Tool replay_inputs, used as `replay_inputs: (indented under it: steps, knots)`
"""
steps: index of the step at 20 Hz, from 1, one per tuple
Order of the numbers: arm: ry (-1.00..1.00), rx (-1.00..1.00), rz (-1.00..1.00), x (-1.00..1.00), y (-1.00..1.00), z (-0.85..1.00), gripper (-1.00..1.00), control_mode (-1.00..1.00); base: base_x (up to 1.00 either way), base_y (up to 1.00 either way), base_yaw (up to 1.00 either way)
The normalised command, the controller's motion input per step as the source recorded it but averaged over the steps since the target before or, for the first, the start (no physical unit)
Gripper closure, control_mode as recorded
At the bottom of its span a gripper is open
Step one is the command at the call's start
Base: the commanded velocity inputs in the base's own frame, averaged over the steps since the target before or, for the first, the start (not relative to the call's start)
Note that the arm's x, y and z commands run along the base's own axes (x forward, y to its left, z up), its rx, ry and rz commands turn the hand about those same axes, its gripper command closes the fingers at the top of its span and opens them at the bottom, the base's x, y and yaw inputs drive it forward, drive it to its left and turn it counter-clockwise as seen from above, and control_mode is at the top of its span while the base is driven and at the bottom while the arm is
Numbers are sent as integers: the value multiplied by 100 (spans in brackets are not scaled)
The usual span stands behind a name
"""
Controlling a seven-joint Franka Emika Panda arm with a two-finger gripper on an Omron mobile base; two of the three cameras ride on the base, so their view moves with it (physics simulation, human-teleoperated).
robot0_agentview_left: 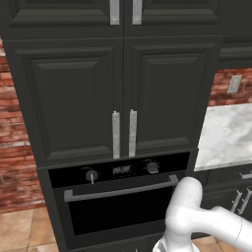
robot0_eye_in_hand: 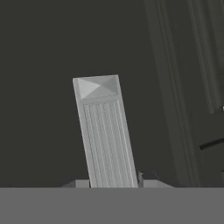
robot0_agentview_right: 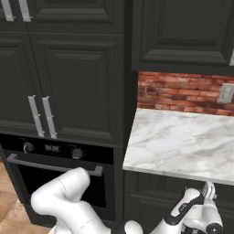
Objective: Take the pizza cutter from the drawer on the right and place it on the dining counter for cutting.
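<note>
A dark kitchen: charcoal cabinets, brick wall, a marble bench (robot0_agentview_right: 183, 141) to the right of a built-in oven (robot0_agentview_left: 118, 197). Nearest, low under that bench, the gripper (robot0_agentview_right: 208, 192) is closed on the ribbed silver drawer handle (robot0_eye_in_hand: 105, 131), seen between its 2 tips in the hand view. Behind it lies the dark drawer front (robot0_eye_in_hand: 43, 87). The pizza cutter cannot be seen; presumably it lies inside the shut drawer, so its look cannot be described. The likely risk: the ribbed handle slipping from the grip if the pull runs off-line.
</note>
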Motion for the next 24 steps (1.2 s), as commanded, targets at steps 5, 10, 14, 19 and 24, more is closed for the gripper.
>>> replay_inputs:
  steps: [5, 10, 14, 19, 24]
  knots:
    - [0, 0, 0, -45, 0, 0, 100, -100, 0, 0, 0]
    - [0, 0, 0, -76, -6, -5, 100, -100, 0, 0, 0]
    - [0, 0, 0, -79, -8, -7, 100, -100, 0, 0, 0]
    - [0, 0, 0, -76, -4, -11, 100, -100, 0, 0, 0]
    - [0, 0, 0, -76, -4, -14, 100, -100, 0, 0, 0]
